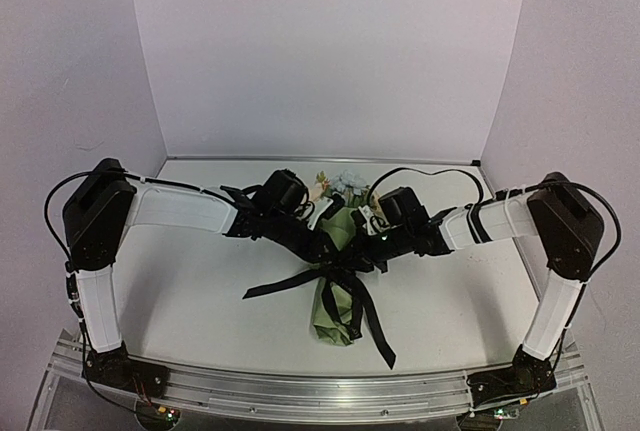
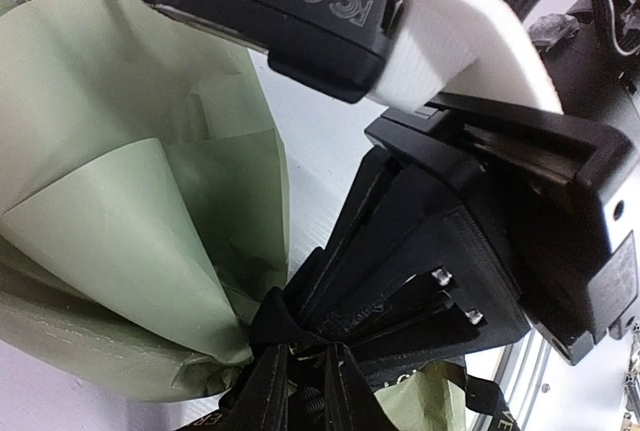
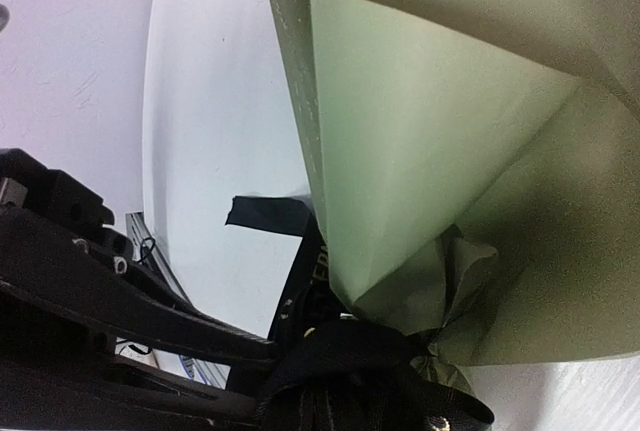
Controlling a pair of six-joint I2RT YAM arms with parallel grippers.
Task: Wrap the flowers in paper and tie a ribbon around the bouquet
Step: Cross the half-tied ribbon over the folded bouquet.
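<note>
Left gripper (image 1: pixel 318 243) down at the waist of a cone-shaped bouquet (image 1: pixel 338 319) of creased sage-green paper (image 2: pixel 120 221), jaws buried in black; cannot tell whether spread or pinching; right gripper (image 1: pixel 372 251) opposite, pressed together, with nothing confirmable between the pads. Lying mid-way across the white table (image 1: pixel 200 291), cinched by a long narrow black ribbon with white lettering (image 1: pixel 285 284); tails trailing toward 9 and 5 o'clock. Risk of dragging the cone sideways or slackening the knot through an uneven pull; risk of tearing thin paper or crushing stems by tugging hard. Long axis from 12 to 6 o'clock; cream and pale blue blooms (image 1: pixel 343 183) pointing to 12.
</note>
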